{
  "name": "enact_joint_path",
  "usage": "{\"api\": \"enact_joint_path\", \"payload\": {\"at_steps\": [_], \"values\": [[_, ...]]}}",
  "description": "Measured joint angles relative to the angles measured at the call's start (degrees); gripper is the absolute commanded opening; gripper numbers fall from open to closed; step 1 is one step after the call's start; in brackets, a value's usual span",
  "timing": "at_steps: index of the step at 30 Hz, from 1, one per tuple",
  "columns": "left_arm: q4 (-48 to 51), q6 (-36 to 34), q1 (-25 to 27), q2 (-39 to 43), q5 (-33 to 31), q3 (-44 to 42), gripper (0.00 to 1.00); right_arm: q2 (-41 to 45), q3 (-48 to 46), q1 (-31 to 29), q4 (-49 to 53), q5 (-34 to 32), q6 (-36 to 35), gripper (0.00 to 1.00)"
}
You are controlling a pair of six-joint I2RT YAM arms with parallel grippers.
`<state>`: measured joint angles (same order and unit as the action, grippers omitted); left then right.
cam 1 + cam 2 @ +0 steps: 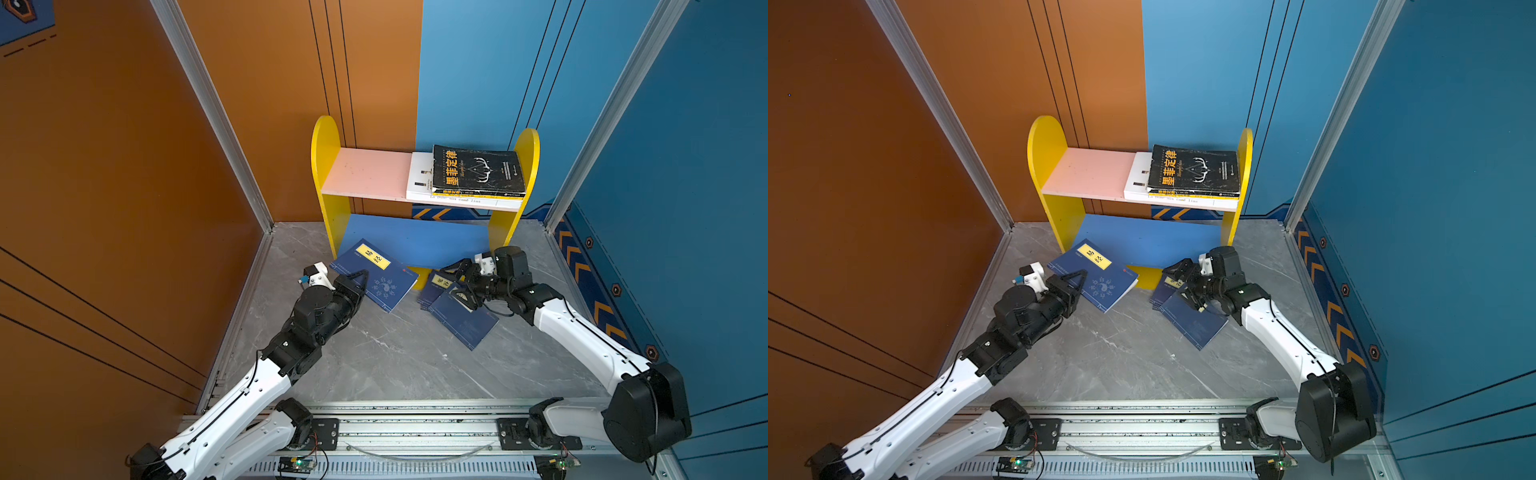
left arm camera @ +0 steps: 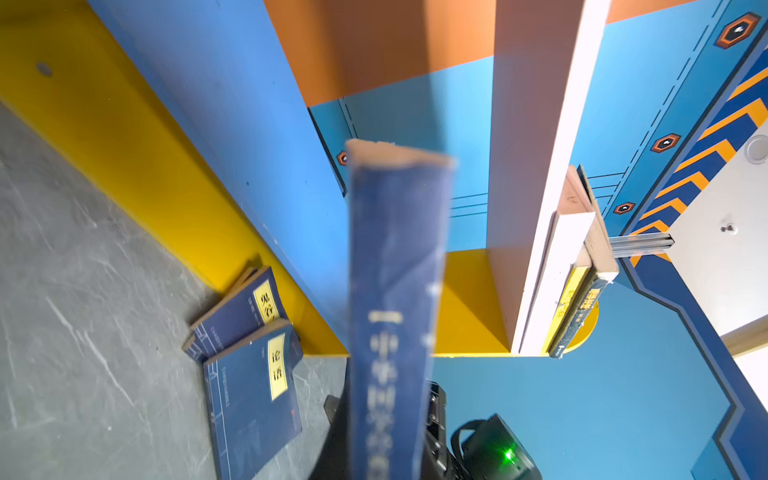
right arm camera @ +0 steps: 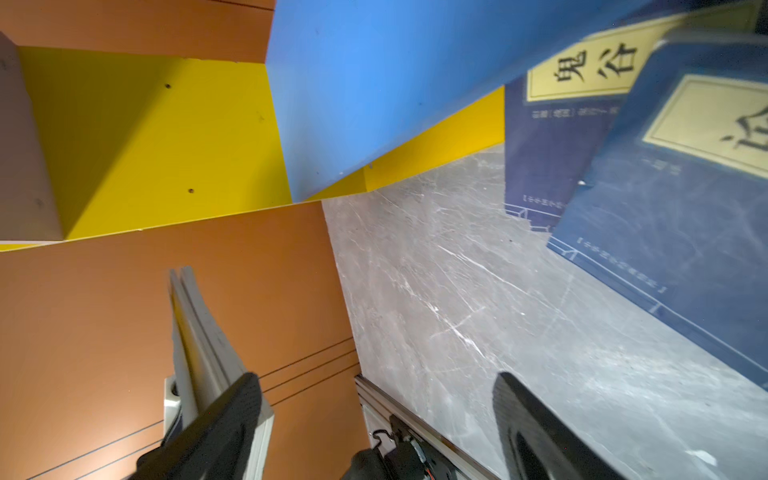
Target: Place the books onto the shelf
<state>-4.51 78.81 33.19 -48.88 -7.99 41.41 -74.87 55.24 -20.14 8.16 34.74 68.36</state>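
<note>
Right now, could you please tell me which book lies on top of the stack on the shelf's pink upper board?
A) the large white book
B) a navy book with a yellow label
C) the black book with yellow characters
C: in both top views the black book lies uppermost in the stack, above the white book, at the right end of the pink upper board.

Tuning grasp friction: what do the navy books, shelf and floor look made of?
Navy book: paper, matte soft cover, frayed corner. Shelf: painted board, probably wood; pale raw front edge. Floor: grey veined marble-look slab, slight sheen; stone or laminate unclear.
</note>
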Motion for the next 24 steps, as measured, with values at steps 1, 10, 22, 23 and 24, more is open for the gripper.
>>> {"api": "enact_joint_path", "payload": {"at_steps": [1,10,22,23,24], "values": [[-0.1,-0.5,-0.4,-0.6,0.0,0.4,0.0,0.1,0.0,-0.2,-1.2,0.0,0.6,0.91],[-12.1,-2.5,-2.5,-13.9,-0.6,5.7,0.0,0.5,0.1,-6.5,-14.6,-2.1,6.7,0.89],[-20.9,0.4,-2.6,-24.8,-3.0,11.1,0.0,-6.7,1.0,-15.1,-28.8,-10.7,12.2,0.81],[-21.4,0.9,-2.6,-25.2,-3.0,11.2,0.0,-7.6,1.6,-15.5,-28.7,-11.1,12.1,0.79],[-21.8,1.5,-2.6,-25.7,-3.0,11.3,0.0,-8.7,2.4,-16.0,-28.7,-11.7,12.1,0.78]]}}
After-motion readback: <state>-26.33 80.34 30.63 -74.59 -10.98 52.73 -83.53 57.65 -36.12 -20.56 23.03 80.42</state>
